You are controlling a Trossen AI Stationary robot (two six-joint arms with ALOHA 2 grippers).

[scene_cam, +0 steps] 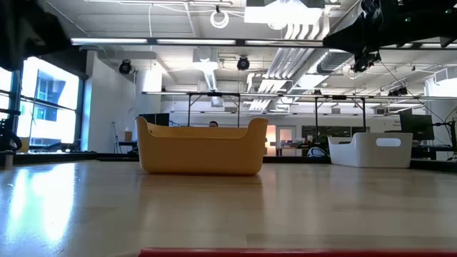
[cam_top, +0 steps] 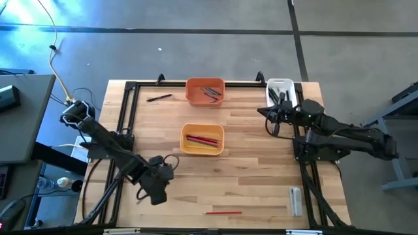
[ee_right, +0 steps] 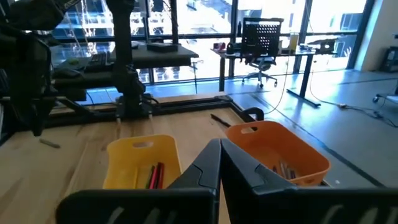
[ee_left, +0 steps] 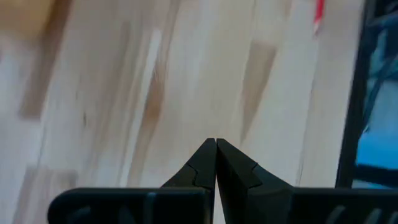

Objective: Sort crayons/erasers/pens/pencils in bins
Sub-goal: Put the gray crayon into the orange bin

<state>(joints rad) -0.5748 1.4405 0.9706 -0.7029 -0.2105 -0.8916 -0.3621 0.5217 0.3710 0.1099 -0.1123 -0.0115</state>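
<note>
From above I see my left gripper low over the near-left part of the table, fingers clenched together on nothing; its wrist view shows the two tips pressed tight above bare wood. My right gripper sits at the far right, just near of the white bin, also clenched and empty, with its tips meeting in its own wrist view.

The yellow bin sits mid-table with red sticks lying in it. The orange bin is at the far edge, holding a few dark and grey sticks. The white bin at the far right corner has dark items in it, though I cannot tell what they are.

Loose on the table: a black pen at far left, beside the orange bin, a red pencil near the near edge, and a pale eraser near right.
</note>
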